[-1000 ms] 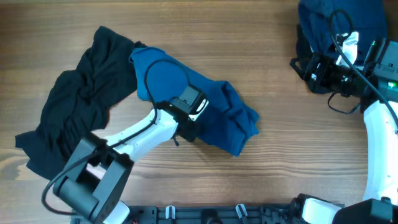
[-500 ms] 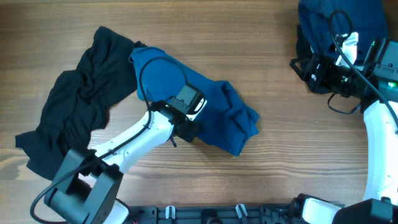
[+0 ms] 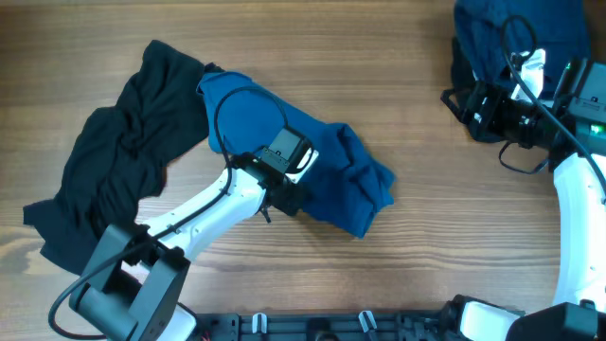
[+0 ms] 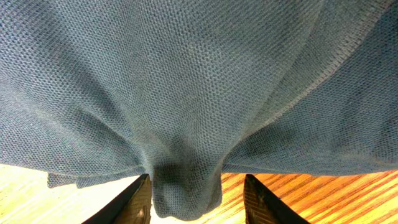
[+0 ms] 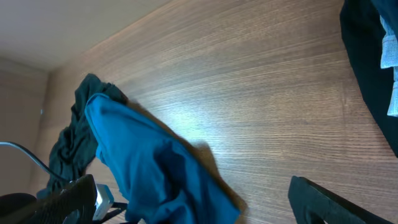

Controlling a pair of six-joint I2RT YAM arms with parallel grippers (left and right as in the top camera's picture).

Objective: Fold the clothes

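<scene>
From above, you see the blue garment (image 3: pixel 312 161) crumpled mid-table, its left edge lying over the black garment (image 3: pixel 118 170), with your left gripper (image 3: pixel 284 194) at its near edge. Only the left wrist camera shows the gap: a bunched fold (image 4: pixel 186 183) of that blue knit loose between the two open fingers (image 4: pixel 264 202). Your right gripper (image 3: pixel 464 99) sits by the dark pile (image 3: pixel 511 33) at the far right corner; it is fully open.

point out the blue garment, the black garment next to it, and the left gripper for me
blue garment (image 3: pixel 248 116), overhead view, on its flat upper-left part.
black garment (image 3: pixel 123 161), overhead view, on its wrinkled middle.
left gripper (image 4: pixel 198 202), left wrist view, between its two fingertips, where a fold of blue cloth hangs.
</scene>
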